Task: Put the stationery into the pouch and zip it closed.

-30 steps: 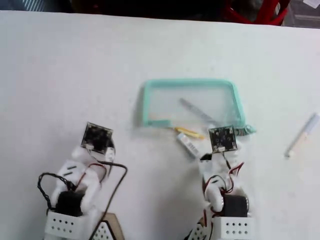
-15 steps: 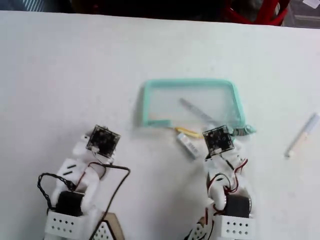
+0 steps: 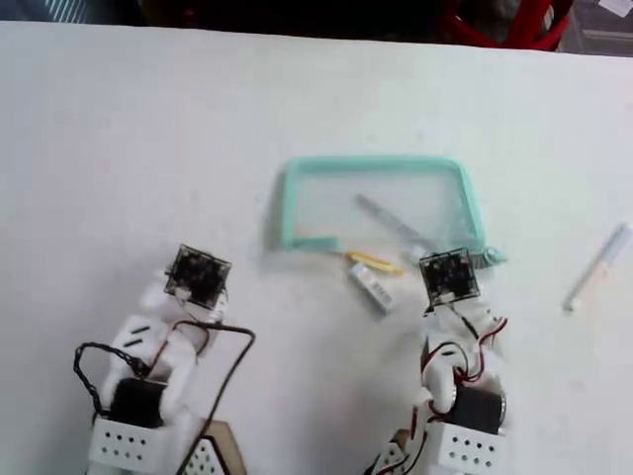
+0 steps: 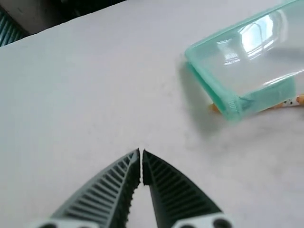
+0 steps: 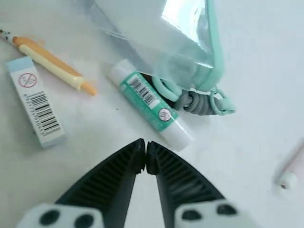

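A clear pouch with a mint-green edge lies flat mid-table, a grey ruler showing through it. Along its near edge lie a yellow pen and a pale blue eraser. The right wrist view shows a green-and-white glue stick beside the pouch's grey zip pull cord, plus the pen and eraser. My right gripper is shut, empty, just short of the glue stick. My left gripper is shut over bare table, apart from the pouch corner.
A white-and-lilac pen lies alone at the right side of the table; its tip shows in the right wrist view. Dark floor and a red chair base lie beyond the far table edge.
The right arm's wrist swung left, then back right, ending slightly right of where it began. The left wrist shifted slightly right and back. The stationery and pouch stayed put.
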You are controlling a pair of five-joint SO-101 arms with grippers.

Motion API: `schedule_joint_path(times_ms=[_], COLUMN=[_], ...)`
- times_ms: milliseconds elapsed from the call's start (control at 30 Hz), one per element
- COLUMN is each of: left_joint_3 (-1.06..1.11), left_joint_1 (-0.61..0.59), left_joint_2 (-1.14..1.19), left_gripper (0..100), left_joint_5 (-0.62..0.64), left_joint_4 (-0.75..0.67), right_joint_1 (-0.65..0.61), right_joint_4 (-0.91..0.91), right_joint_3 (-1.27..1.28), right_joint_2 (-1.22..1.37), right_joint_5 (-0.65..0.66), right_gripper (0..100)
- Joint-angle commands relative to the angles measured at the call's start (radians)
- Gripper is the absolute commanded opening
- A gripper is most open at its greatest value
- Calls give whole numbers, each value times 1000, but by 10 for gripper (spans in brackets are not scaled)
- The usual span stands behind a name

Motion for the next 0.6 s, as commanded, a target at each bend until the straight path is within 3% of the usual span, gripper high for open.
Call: schedule_joint_path(times_ms=[0, 300, 500, 567], left_joint_3=[-3, -3, -3, -8], left_joint_1=[47, 36, -67, -84], left_joint_2=[-8, -8, -8, -8], left_gripper=[31, 31, 28, 28], left_joint_5=[14, -14, -400, -420], left_joint_4=[12, 78, 83, 114], right_joint_1=[110, 156, 156, 156], right_joint_4=[-45, -142, -165, -188], right_joint_3=[-31, 23, 23, 23], right_joint_2=[-8, -7, -8, -8], right_joint_5=[11, 11, 12, 12], right_gripper=[18, 18, 18, 18])
